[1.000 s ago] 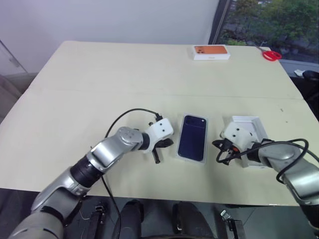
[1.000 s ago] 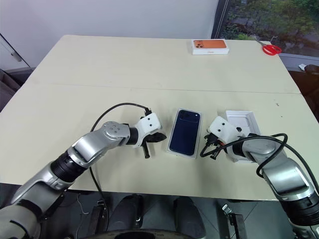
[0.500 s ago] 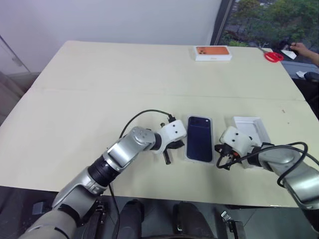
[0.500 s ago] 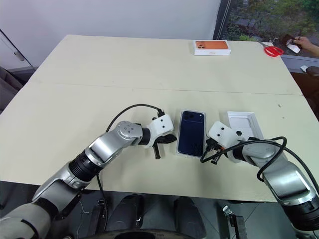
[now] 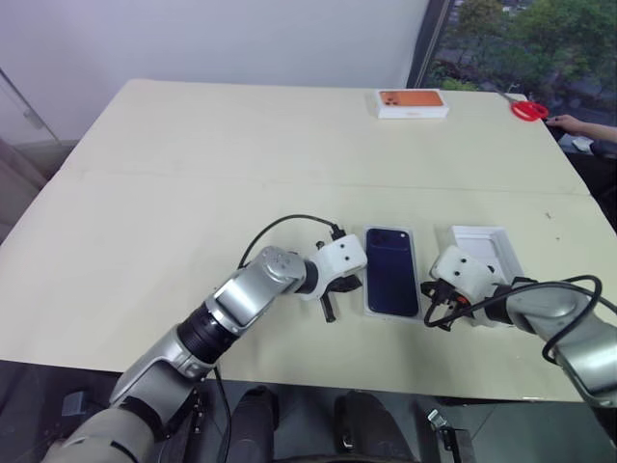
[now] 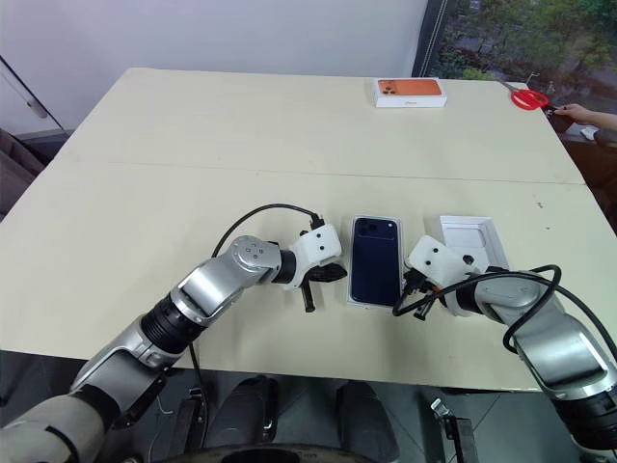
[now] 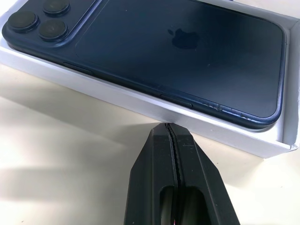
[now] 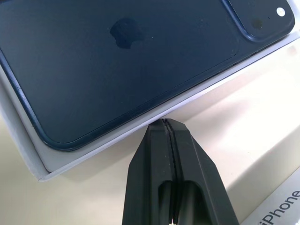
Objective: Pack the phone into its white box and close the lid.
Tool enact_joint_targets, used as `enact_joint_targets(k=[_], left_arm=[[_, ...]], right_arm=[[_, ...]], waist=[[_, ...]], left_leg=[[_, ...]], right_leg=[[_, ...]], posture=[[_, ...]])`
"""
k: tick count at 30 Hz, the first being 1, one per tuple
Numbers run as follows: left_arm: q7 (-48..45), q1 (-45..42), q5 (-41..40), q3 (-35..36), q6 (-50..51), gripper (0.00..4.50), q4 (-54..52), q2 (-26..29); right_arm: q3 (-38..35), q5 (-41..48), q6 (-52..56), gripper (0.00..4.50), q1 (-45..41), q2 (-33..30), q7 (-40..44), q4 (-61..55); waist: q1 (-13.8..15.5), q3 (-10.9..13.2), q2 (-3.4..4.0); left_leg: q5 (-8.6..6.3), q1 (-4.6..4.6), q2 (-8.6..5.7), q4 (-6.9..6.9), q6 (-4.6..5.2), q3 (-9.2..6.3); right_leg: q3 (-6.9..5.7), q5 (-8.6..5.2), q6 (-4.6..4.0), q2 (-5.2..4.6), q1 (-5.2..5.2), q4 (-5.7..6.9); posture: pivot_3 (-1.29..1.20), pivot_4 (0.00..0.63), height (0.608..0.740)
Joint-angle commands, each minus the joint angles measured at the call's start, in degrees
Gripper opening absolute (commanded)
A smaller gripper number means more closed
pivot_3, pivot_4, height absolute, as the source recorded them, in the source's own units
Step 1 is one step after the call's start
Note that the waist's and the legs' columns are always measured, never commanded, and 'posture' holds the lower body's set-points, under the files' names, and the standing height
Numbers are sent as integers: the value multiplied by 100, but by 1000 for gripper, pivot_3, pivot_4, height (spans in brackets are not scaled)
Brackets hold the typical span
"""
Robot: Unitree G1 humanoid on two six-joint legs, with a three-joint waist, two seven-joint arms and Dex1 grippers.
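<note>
Both grippers, left gripper (image 5: 329, 307) and right gripper (image 5: 435, 311), are closed and empty, flanking the white box (image 7: 140, 101) holding the phone (image 5: 390, 271), seemingly to square it.

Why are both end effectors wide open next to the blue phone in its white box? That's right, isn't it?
Not quite. Both are shut, not open. In the left wrist view the left end effector has its fingers pressed together beside the white box, and the right wrist view shows the right end effector shut the same way. The rest holds: the phone lies in the box between them.
</note>
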Motion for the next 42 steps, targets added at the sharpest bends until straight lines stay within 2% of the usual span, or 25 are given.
enact_joint_targets(k=[1, 6, 7, 9, 14, 19, 23, 30, 36, 39, 42], left_arm=[[-131, 82, -15, -70, 25, 24, -141, -138], [-203, 207, -146, 167, 83, 24, -280, -69], [-240, 276, -215, 278, 108, 2, -367, -17], [-337, 437, -330, 493, 89, 0, -563, 144], [-462, 714, -537, 1190, -181, 0, -804, 597], [-1017, 980, -503, 1559, -1290, 0, -1073, 1228], [-1727, 1337, -803, 1903, -2049, 0, -1177, 1722], [-2281, 1698, -1083, 2051, -2538, 0, -1233, 1893], [-2239, 1746, -1151, 2050, -2493, 0, -1300, 1799], [-2207, 1775, -1105, 2029, -2526, 0, -1289, 1753], [-2167, 1764, -1098, 2039, -2511, 0, -1265, 1703]], right_arm=[[-200, 26, -93, 0, -39, -92, 48, -219], [-596, 245, 75, 0, -98, -280, 220, -295], [-709, 316, 142, 252, -127, -329, 274, -357], [-954, 508, 382, 903, -222, -408, 353, -490], [-1007, 276, 1098, 3392, -715, -578, -158, -364], [-968, 559, 2504, 3392, -1219, -283, -501, -13], [-1108, 752, 3608, 3392, -1521, -81, -719, 152], [-1171, 932, 4694, 3392, -1664, 191, -1043, 110], [-1327, 1222, 4778, 3392, -1607, 331, -1257, 189], [-1375, 1311, 4778, 2623, -1642, 470, -1455, 285], [-1360, 1369, 4778, 1181, -1647, 535, -1652, 343]], waist=[[0, 0, 0], [-2, -2, 3], [-5, -2, 5], [-17, -2, 6], [-56, -3, 10], [-34, -4, 12], [-27, -3, 16], [-12, -2, 20], [-26, -3, 21], [-36, -3, 21], [-47, -3, 22]], left_leg=[[0, 0, 0, 0, 0, 0], [-2, 0, 0, 2, 3, 1], [-2, 0, 0, 2, 3, 1], [-2, 0, 2, 2, 3, 0], [-2, 3, 6, 2, 4, 0], [-2, 0, 6, 3, 3, 3], [-2, -2, 6, 2, 4, 9], [-8, -6, 6, 3, 13, 10], [-9, -5, 6, 4, 15, 11], [-9, -5, 6, 4, 15, 10], [-9, -5, 6, 4, 16, 9]], right_leg=[[0, 0, 0, 0, 0, 0], [0, 0, 0, 0, 0, 2], [0, 0, 0, 0, -1, 3], [0, 0, 0, 1, -1, 5], [0, 0, 0, 4, -4, 15], [1, 0, 0, 1, -7, 13], [4, 0, -1, -3, -11, 12], [3, 0, -1, -2, -12, 8], [3, 0, -1, -1, -11, 10], [3, 0, -1, 0, -11, 10], [3, 0, -1, 1, -12, 12]], posture=[[0, 150, 731], [0, 150, 731], [0, 150, 731], [0, 150, 731], [0, 150, 731], [0, 150, 731], [0, 150, 731], [0, 150, 731], [0, 150, 731], [0, 150, 731], [0, 150, 731]])
